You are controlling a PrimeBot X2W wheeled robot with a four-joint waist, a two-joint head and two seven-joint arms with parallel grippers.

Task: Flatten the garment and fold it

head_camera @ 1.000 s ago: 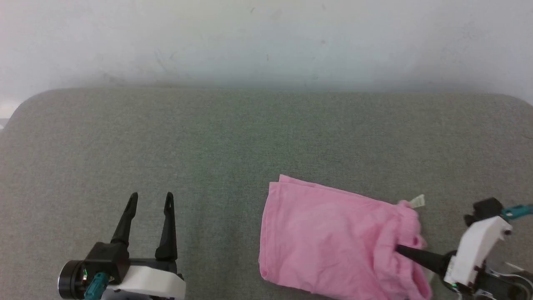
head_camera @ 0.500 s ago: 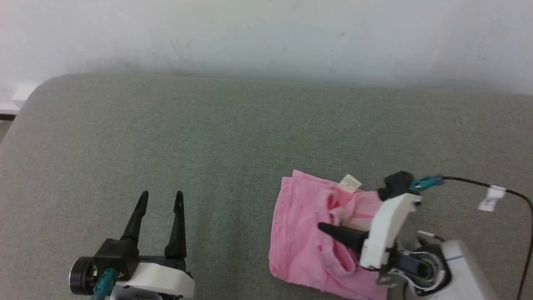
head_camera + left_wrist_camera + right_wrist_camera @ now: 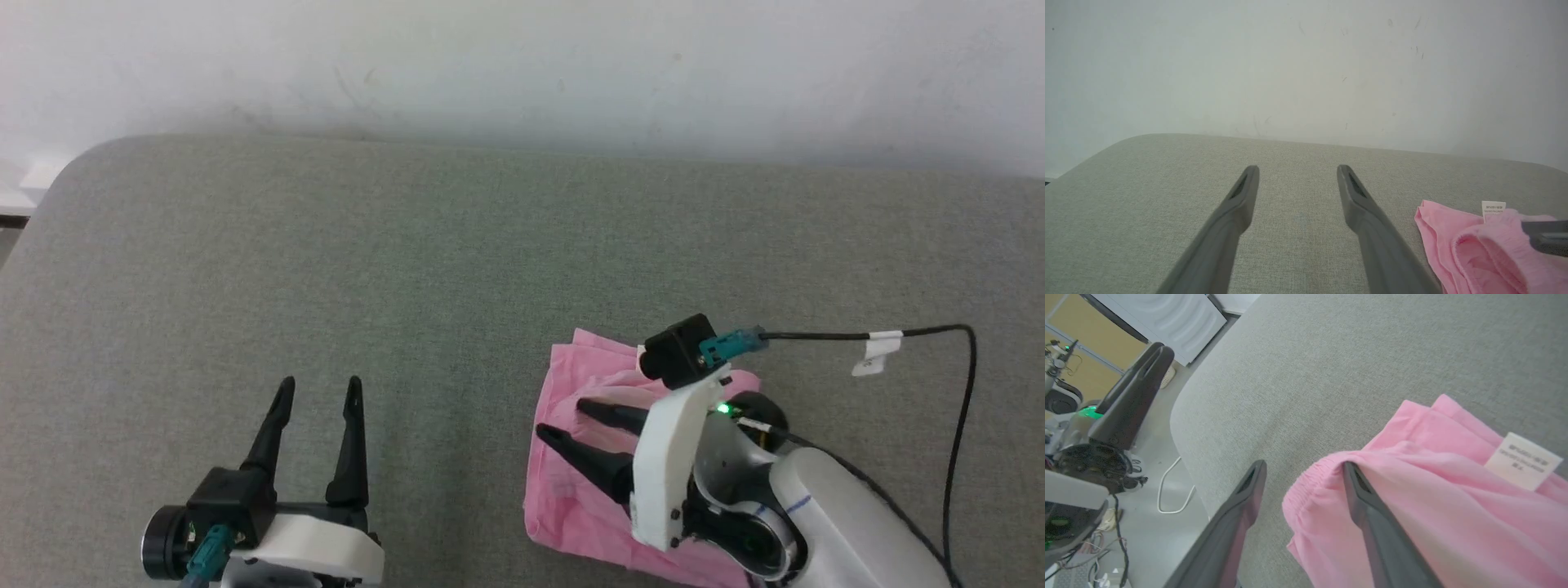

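At five o'clock on the counter (image 3: 408, 269) lay the garment (image 3: 563, 506), doubled over; the right claw (image 3: 561, 416) stood over it, released, one finger (image 3: 1372, 522) against the gathered edge; the left claw (image 3: 319, 381) idled, unclenched; seemingly mid-fold; next, slip free, press flat.

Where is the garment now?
In the head view, the garment lies lower right on the grey surface, under the right gripper, apart from the left gripper.

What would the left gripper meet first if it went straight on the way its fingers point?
The way looks free: the left gripper points across the bare grey surface toward the white wall, with the garment off to its right. Whether surface or wall comes first is unclear.
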